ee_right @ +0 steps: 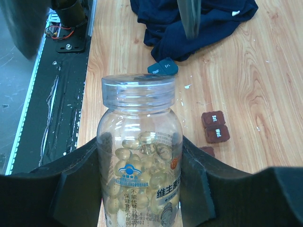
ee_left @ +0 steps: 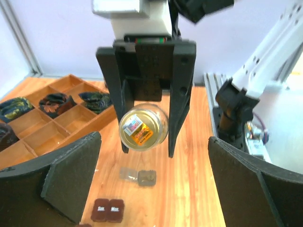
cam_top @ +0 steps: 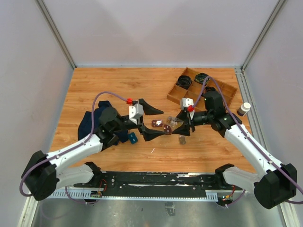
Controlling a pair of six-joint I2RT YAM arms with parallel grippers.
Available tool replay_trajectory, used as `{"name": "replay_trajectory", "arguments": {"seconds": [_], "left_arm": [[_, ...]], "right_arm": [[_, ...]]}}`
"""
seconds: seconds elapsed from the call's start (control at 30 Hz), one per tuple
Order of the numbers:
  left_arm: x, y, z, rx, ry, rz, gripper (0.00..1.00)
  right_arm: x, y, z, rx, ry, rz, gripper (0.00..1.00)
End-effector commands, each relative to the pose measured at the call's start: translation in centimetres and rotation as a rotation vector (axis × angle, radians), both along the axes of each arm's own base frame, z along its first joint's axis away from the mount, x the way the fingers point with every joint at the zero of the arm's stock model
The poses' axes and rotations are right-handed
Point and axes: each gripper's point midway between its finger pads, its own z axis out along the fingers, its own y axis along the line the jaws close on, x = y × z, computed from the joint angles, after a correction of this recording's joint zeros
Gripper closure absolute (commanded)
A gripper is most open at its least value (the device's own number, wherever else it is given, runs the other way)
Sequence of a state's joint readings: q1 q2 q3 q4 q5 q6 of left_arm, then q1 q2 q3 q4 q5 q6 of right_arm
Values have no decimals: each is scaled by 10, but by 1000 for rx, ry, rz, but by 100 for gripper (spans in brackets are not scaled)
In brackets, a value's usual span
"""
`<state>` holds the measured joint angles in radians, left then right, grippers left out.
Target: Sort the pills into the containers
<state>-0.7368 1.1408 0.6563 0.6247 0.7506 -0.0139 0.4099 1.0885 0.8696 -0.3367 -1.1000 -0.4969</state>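
Right wrist view: right fingers (ee_right: 71, 189) clamp the pill bottle (ee_right: 139, 179) by its body, lid (ee_right: 138, 90) aimed at the left fingers (ee_left: 71, 175) — gaping wide, empty — probably so they can twist it off. Brown containers (ee_right: 215, 126) sit on the table (ee_right: 265, 71), right of frame centre.

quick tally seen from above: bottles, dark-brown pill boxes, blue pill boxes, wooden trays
bottles: 2, a clear pill bottle and a white-capped bottle
dark-brown pill boxes: 2
blue pill boxes: 1
wooden trays: 1
total: 6
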Motion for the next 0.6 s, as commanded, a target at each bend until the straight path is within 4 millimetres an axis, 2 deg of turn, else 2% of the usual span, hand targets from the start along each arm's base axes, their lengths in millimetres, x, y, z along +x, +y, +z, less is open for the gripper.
{"name": "replay_trajectory", "arguments": {"seconds": [0.0, 0.1, 0.17, 0.23, 0.33, 0.43, 0.57], "left_arm": [[-4, 24, 64, -276, 84, 112, 1], [-9, 29, 69, -336, 246, 104, 1], [-10, 33, 69, -379, 363, 103, 5], [-9, 35, 65, -415, 459, 127, 11], [-11, 31, 54, -429, 518, 226, 14], [5, 23, 39, -347, 549, 399, 18], [17, 16, 25, -286, 610, 468, 28]], "right_arm": [[0, 3, 14, 34, -39, 18, 99], [0, 3, 14, 34, -40, 20, 99], [0, 3, 13, 32, -37, 16, 99], [0, 3, 13, 31, -38, 16, 99], [1, 3, 12, 30, -35, 16, 99], [1, 3, 11, 29, -33, 17, 99], [1, 3, 11, 27, -31, 16, 99]]}}
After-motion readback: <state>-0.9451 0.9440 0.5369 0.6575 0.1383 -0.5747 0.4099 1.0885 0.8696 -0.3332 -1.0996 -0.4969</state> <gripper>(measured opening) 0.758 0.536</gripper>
